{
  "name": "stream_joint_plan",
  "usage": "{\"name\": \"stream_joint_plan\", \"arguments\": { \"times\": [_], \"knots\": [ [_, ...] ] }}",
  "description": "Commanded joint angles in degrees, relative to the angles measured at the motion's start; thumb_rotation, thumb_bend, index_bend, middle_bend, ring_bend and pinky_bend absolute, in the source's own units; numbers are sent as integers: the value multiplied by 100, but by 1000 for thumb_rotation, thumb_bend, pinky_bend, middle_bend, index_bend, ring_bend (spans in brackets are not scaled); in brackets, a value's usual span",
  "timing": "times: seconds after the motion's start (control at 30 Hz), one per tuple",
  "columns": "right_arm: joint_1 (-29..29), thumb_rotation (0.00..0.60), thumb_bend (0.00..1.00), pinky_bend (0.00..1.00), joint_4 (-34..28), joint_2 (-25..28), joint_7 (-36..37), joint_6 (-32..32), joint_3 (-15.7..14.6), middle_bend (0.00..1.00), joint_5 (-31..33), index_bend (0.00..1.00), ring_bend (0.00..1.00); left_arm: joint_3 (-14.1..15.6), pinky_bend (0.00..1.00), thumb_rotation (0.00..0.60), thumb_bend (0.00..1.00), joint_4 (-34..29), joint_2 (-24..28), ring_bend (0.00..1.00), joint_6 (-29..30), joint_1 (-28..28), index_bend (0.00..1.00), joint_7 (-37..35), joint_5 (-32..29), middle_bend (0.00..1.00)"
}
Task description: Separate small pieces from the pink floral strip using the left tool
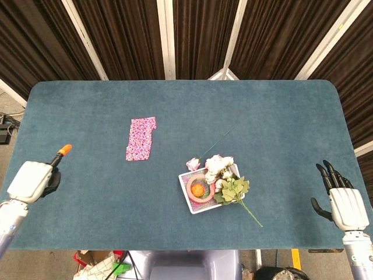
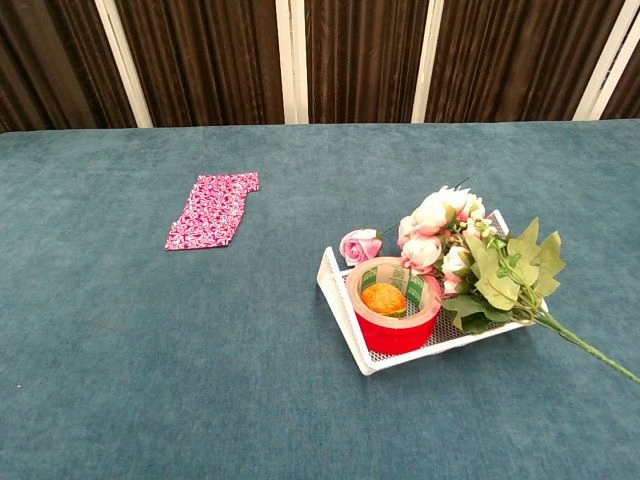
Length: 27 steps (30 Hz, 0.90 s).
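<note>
The pink floral strip [image 1: 141, 138] lies flat on the teal table, left of centre, and shows in the chest view too [image 2: 213, 209]. My left hand [image 1: 34, 181] hovers over the table's left edge, well to the left of and below the strip. Its fingers are curled except for one, whose orange tip [image 1: 64, 150] points up and right towards the strip. My right hand [image 1: 344, 203] stays at the table's lower right corner, fingers apart, holding nothing. The chest view shows neither hand.
A white wire tray [image 1: 183, 182] sits right of centre, near the front edge. It holds a red tape roll [image 2: 393, 318] with an orange object inside, and a bunch of artificial flowers [image 2: 440, 225] whose stem juts out to the right. Dark curtains stand behind the table.
</note>
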Motion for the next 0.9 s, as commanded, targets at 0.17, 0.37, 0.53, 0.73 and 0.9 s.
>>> {"name": "stream_joint_plan", "arguments": {
  "times": [0.17, 0.37, 0.53, 0.73, 0.9],
  "knots": [
    [13, 600, 366, 264, 18, -14, -22, -38, 13, 50, 51, 0, 150, -385, 708, 600, 916, -112, -258, 726, -1647, -1240, 0, 1078, -1710, 801],
    [27, 600, 366, 264, 26, -25, -50, -67, 20, 50, 77, 0, 149, -396, 717, 600, 949, 72, -647, 742, -1926, -1770, 0, 1771, -2678, 805],
    [34, 600, 367, 264, 30, -32, -75, -86, 29, 50, 109, 0, 149, -319, 735, 600, 985, 293, -970, 767, -2161, -2169, 0, 2079, -3267, 808],
    [29, 600, 366, 264, 43, -29, -66, -84, 38, 49, 137, 0, 150, -115, 735, 600, 989, 577, -1409, 773, -2288, -2604, 0, 2509, -3894, 808],
    [20, 600, 366, 264, 52, -19, -26, -70, 46, 50, 148, 0, 149, 88, 735, 600, 990, 801, -1771, 774, -2261, -2905, 0, 2856, -4331, 808]
  ]
}}
